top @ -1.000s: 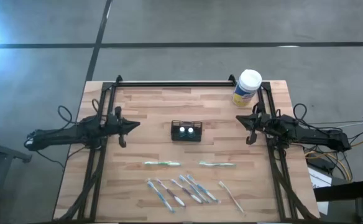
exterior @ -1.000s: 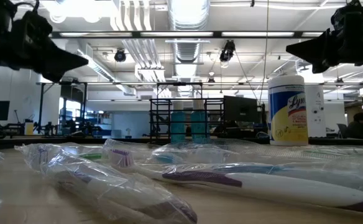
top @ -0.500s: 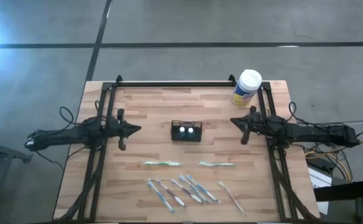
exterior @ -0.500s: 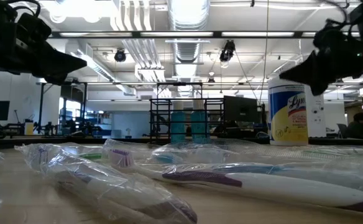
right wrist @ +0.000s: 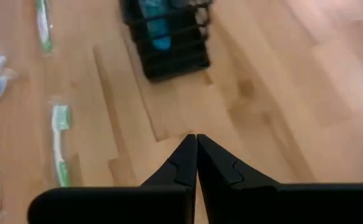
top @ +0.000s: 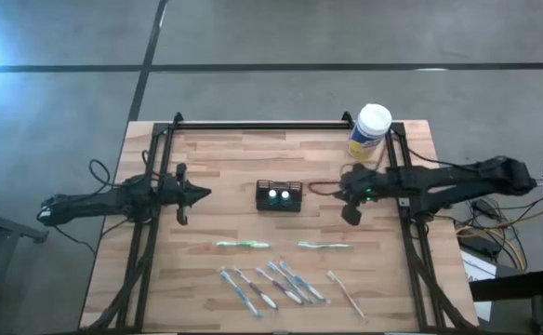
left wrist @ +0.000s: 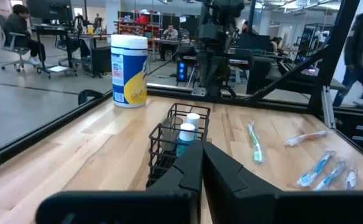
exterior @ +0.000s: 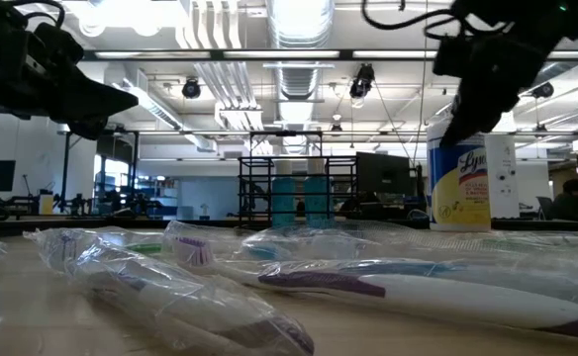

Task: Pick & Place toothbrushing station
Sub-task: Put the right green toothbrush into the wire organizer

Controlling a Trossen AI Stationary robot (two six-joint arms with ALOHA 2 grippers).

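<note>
Flanking basket [top: 279, 196], seemingly clear: fingers [right wrist: 197, 163]

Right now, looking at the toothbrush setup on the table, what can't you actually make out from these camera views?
- Basket interior below the two white caps: high view, too small.
- Toothbrushes, exact count: high view, too small; low view, wrappers overlap.
- Canister label text: low view, right arm covers part.
- Basket's far end: right wrist view, cut by the edge.

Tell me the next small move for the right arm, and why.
Probably open the right tool: its fingers are shut, it hovers near the basket, and the green toothbrushes below still lie loose on the table. Then descend on one.
</note>
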